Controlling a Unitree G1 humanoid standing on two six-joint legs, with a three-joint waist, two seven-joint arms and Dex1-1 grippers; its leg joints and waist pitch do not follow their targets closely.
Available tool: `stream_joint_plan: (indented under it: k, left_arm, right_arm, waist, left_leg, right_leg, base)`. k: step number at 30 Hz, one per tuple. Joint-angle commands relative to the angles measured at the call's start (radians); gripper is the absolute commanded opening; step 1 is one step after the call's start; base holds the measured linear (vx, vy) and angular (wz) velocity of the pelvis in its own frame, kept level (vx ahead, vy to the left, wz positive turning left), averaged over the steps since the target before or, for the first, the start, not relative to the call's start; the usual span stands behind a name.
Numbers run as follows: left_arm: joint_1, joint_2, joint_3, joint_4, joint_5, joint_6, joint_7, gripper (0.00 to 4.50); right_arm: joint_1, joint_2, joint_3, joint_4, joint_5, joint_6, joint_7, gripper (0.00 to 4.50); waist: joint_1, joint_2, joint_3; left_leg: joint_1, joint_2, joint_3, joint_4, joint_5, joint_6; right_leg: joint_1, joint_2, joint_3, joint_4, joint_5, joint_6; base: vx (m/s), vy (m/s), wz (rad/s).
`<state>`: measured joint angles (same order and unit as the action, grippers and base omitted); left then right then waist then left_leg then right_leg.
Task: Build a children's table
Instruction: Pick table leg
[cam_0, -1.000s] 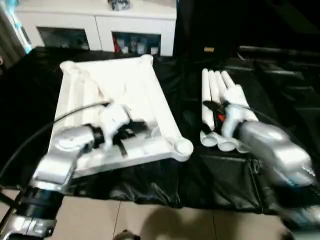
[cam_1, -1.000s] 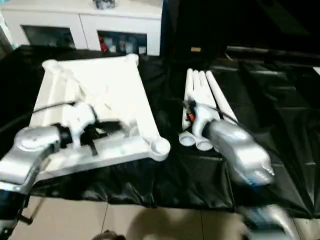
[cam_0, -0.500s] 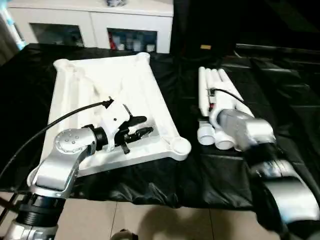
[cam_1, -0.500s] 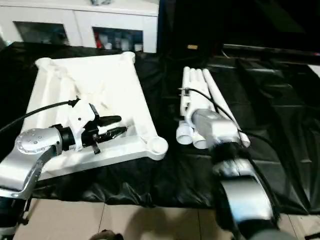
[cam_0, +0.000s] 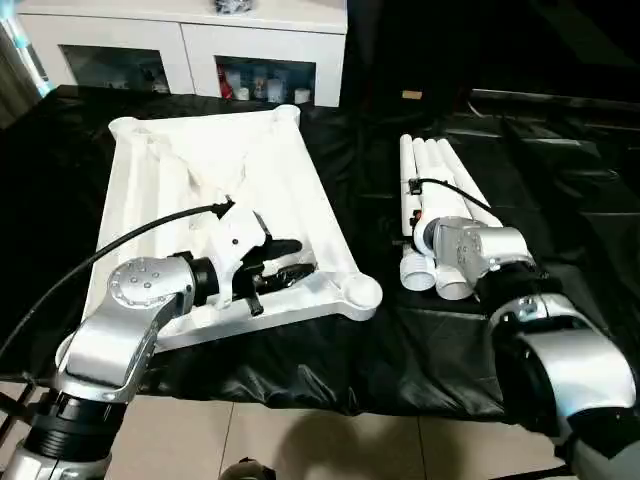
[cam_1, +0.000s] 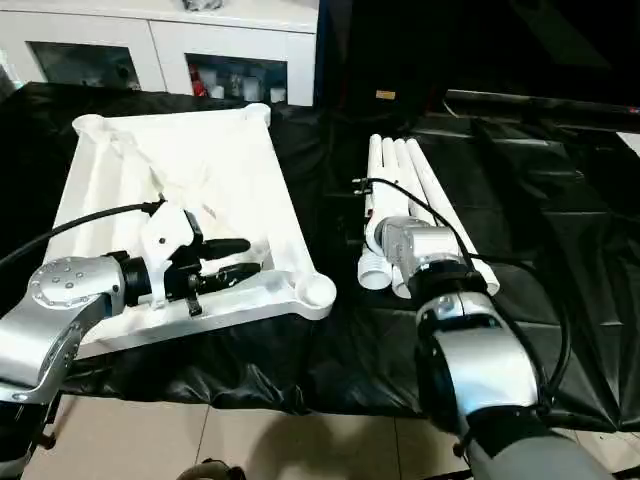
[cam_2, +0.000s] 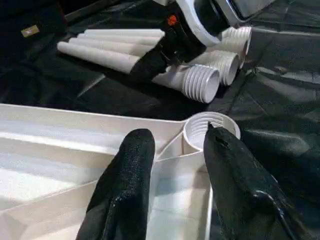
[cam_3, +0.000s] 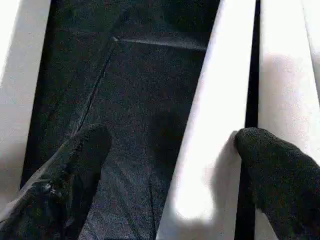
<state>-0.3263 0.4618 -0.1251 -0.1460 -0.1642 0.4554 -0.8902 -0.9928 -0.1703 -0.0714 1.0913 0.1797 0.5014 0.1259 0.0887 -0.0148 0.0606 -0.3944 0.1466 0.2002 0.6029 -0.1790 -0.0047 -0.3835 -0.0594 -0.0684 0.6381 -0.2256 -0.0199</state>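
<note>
The children's table is in parts on a black cloth. Its white rimmed top (cam_0: 200, 170) lies underside up on the left. Several white legs (cam_0: 432, 170) lie side by side on the right, their ribbed ends (cam_2: 202, 82) toward me. My left gripper (cam_2: 177, 135) hovers over the top's near right part, just short of the corner socket (cam_2: 210, 129), open with only a rib of the top below it. My right gripper (cam_3: 170, 135) is low over the legs, open wide, with one leg (cam_3: 210, 130) lying between its fingers.
A white cabinet with glass doors (cam_0: 200, 50) stands behind the cloth. The black cloth (cam_0: 570, 200) covers the surface out to the right. Tiled floor (cam_0: 300, 440) shows at the near edge. A black cable (cam_0: 130, 240) arcs over the table top from my left wrist.
My left gripper has opened and edged toward the corner socket. My right arm has drawn in over the legs' near ends. The camera has tilted slightly too.
</note>
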Motion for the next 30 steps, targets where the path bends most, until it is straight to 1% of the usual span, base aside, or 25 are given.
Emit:
stream_joint_plan:
  k: [1, 4, 6, 7, 8, 9, 15, 17, 18, 19, 20, 21, 23, 24, 25, 26, 27, 28, 30]
  left_arm:
    - [-0.001, 0.011, -0.007, -0.025, -0.008, 0.009, -0.003, 1.88]
    - [-0.001, 0.018, -0.010, -0.031, -0.012, 0.017, -0.001, 1.88]
    - [-0.001, 0.022, -0.011, -0.036, -0.016, 0.023, -0.002, 1.88]
    - [-0.001, 0.023, -0.012, -0.036, -0.016, 0.024, -0.003, 1.88]
    - [-0.001, 0.023, -0.012, -0.036, -0.017, 0.025, -0.005, 1.88]
    - [-0.002, 0.025, -0.014, -0.035, -0.017, 0.025, -0.006, 1.88]
    - [-0.011, 0.035, -0.025, -0.037, -0.021, 0.039, -0.025, 1.88]
    - [-0.012, 0.041, -0.029, -0.040, -0.024, 0.043, -0.028, 1.97]
    - [-0.014, 0.045, -0.032, -0.042, -0.025, 0.046, -0.031, 1.97]
    - [-0.016, 0.048, -0.034, -0.043, -0.025, 0.047, -0.032, 1.97]
    - [-0.017, 0.049, -0.035, -0.043, -0.025, 0.047, -0.032, 1.97]
    - [-0.021, 0.052, -0.037, -0.040, -0.023, 0.046, -0.032, 1.97]
    - [-0.023, 0.054, -0.039, -0.039, -0.022, 0.045, -0.032, 1.97]
    - [-0.026, 0.056, -0.043, -0.036, -0.017, 0.035, -0.030, 1.97]
    - [-0.029, 0.054, -0.044, -0.032, -0.015, 0.032, -0.030, 2.15]
    - [-0.032, 0.047, -0.040, -0.026, -0.015, 0.030, -0.023, 2.15]
    - [-0.034, 0.040, -0.038, -0.022, -0.017, 0.032, -0.019, 2.26]
    - [-0.036, 0.036, -0.038, -0.020, -0.016, 0.033, -0.014, 2.33]
    - [-0.044, 0.028, -0.032, -0.017, -0.019, 0.030, -0.002, 2.52]
  right_arm:
    - [-0.029, -0.002, -0.009, 0.027, -0.016, -0.021, -0.007, 4.50]
    - [-0.046, -0.003, -0.016, 0.053, -0.015, -0.035, -0.013, 4.50]
    - [-0.056, -0.005, -0.015, 0.070, -0.020, -0.031, -0.016, 4.50]
    - [-0.057, -0.006, -0.013, 0.079, -0.023, -0.022, -0.021, 4.50]
    - [-0.058, -0.007, -0.012, 0.085, -0.025, -0.016, -0.024, 4.50]
    - [-0.060, -0.006, -0.018, 0.100, -0.025, -0.009, -0.027, 4.50]
    - [-0.066, 0.000, -0.033, 0.153, -0.014, 0.033, 0.004, 4.50]
    - [-0.069, 0.000, -0.037, 0.164, -0.011, 0.035, 0.004, 4.20]
    - [-0.072, -0.001, -0.040, 0.173, -0.010, 0.036, 0.001, 4.20]
    - [-0.073, -0.001, -0.045, 0.179, -0.007, 0.037, 0.001, 4.03]
    - [-0.074, -0.002, -0.048, 0.181, -0.006, 0.038, 0.000, 4.03]
    - [-0.078, -0.004, -0.057, 0.188, -0.003, 0.037, -0.003, 3.90]
    - [-0.080, -0.005, -0.062, 0.192, -0.003, 0.034, -0.004, 3.77]
    - [-0.084, -0.008, -0.069, 0.198, -0.001, 0.031, -0.006, 3.58]
    - [-0.086, -0.009, -0.075, 0.200, 0.001, 0.030, -0.005, 3.46]
    - [-0.086, -0.011, -0.082, 0.202, 0.004, 0.027, -0.009, 3.46]
    - [-0.086, -0.012, -0.089, 0.205, 0.004, 0.024, -0.011, 3.38]
    - [-0.085, -0.014, -0.097, 0.206, 0.007, 0.021, -0.014, 3.32]
    - [-0.087, -0.017, -0.103, 0.209, 0.007, 0.020, -0.012, 3.07]
  waist:
    - [0.000, 0.000, -0.071]
    - [-0.001, 0.002, -0.071]
    - [-0.001, 0.001, -0.071]
    - [-0.001, 0.002, -0.070]
    - [-0.001, 0.001, -0.070]
    - [0.000, 0.003, -0.071]
    - [0.001, 0.001, -0.070]
    - [0.000, 0.000, -0.069]
    - [0.000, 0.001, -0.068]
    - [0.001, 0.001, -0.068]
    - [0.000, 0.000, -0.068]
    - [0.000, -0.002, -0.068]
    - [0.001, 0.000, -0.068]
    - [0.002, -0.001, -0.069]
    - [0.001, -0.003, -0.069]
    - [0.001, -0.002, -0.069]
    - [0.002, -0.003, -0.069]
    - [0.001, -0.008, -0.070]
    - [0.002, -0.007, -0.069]
  left_leg:
    - [0.033, 0.092, -0.038, -0.067, -0.116, -0.031]
    - [0.033, 0.091, -0.038, -0.068, -0.119, -0.034]
    - [0.031, 0.090, -0.039, -0.067, -0.120, -0.035]
    - [0.033, 0.091, -0.039, -0.068, -0.120, -0.035]
    - [0.033, 0.090, -0.038, -0.067, -0.120, -0.035]
    - [0.032, 0.090, -0.039, -0.066, -0.116, -0.036]
    - [0.031, 0.091, -0.039, -0.066, -0.124, -0.036]
    - [0.031, 0.091, -0.039, -0.068, -0.133, -0.039]
    - [0.032, 0.092, -0.039, -0.068, -0.146, -0.045]
    - [0.033, 0.092, -0.039, -0.067, -0.146, -0.047]
    - [0.033, 0.092, -0.039, -0.068, -0.147, -0.049]
    - [0.032, 0.092, -0.040, -0.069, -0.148, -0.050]
    - [0.033, 0.092, -0.039, -0.069, -0.147, -0.051]
    - [0.033, 0.092, -0.039, -0.068, -0.141, -0.051]
    - [0.032, 0.091, -0.039, -0.068, -0.140, -0.049]
    - [0.032, 0.091, -0.039, -0.067, -0.138, -0.049]
    - [0.032, 0.092, -0.039, -0.067, -0.133, -0.047]
    - [0.031, 0.091, -0.038, -0.067, -0.129, -0.044]
    - [0.031, 0.090, -0.038, -0.066, -0.128, -0.041]
  right_leg:
    - [0.037, -0.108, 0.062, -0.060, -0.019, -0.232]
    - [0.035, -0.106, 0.062, -0.058, -0.012, -0.235]
    - [0.037, -0.107, 0.062, -0.058, -0.006, -0.236]
    - [0.035, -0.105, 0.062, -0.058, -0.005, -0.236]
    - [0.035, -0.105, 0.063, -0.058, -0.003, -0.236]
    - [0.037, -0.106, 0.063, -0.057, 0.003, -0.238]
    - [0.038, -0.106, 0.063, -0.057, -0.003, -0.240]
    - [0.037, -0.107, 0.062, -0.058, -0.019, -0.239]
    - [0.036, -0.108, 0.063, -0.060, -0.035, -0.237]
    - [0.036, -0.108, 0.063, -0.060, -0.037, -0.237]
    - [0.036, -0.108, 0.063, -0.060, -0.038, -0.237]
    - [0.036, -0.107, 0.063, -0.059, -0.038, -0.236]
    - [0.035, -0.108, 0.063, -0.059, -0.041, -0.234]
    - [0.036, -0.108, 0.063, -0.058, -0.034, -0.234]
    - [0.035, -0.107, 0.063, -0.058, -0.033, -0.234]
    - [0.036, -0.108, 0.063, -0.058, -0.031, -0.234]
    - [0.037, -0.109, 0.063, -0.058, -0.025, -0.234]
    - [0.037, -0.108, 0.063, -0.058, -0.020, -0.235]
    - [0.036, -0.108, 0.063, -0.058, -0.029, -0.234]
  base:
    - [0.000, 0.000, 0.00]
    - [0.000, 0.000, 0.00]
    - [0.000, 0.000, 0.00]
    - [0.000, 0.000, 0.00]
    - [0.000, 0.000, 0.00]
    - [0.000, 0.000, 0.00]
    - [0.000, 0.000, 0.00]
    - [0.000, 0.000, 0.00]
    - [0.000, 0.000, 0.00]
    - [0.000, 0.000, 0.00]
    - [0.000, 0.000, 0.00]
    - [0.000, 0.000, 0.00]
    - [0.000, 0.000, 0.00]
    - [0.000, 0.000, 0.00]
    - [0.000, 0.000, 0.00]
    - [0.000, 0.000, 0.00]
    - [0.000, 0.000, 0.00]
    - [0.000, 0.000, 0.00]
    - [0.000, 0.000, 0.00]
